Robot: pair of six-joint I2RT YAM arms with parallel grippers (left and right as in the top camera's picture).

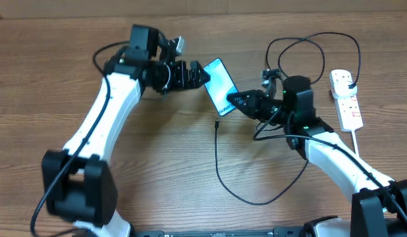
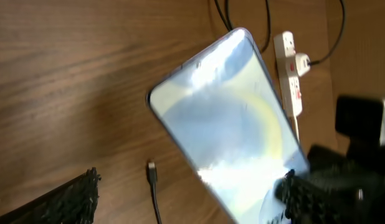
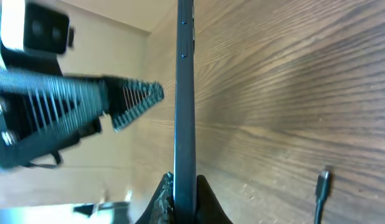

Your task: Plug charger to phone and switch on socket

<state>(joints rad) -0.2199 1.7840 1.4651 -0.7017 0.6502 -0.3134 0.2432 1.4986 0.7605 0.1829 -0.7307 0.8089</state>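
The charger tip lies loose on the worktop, near the phone. The right hand pinches one end of the phone, holding it up. The left hand gapes wide by the other end and should close softly before the right lets go.

Wooden table carries the charger and socket
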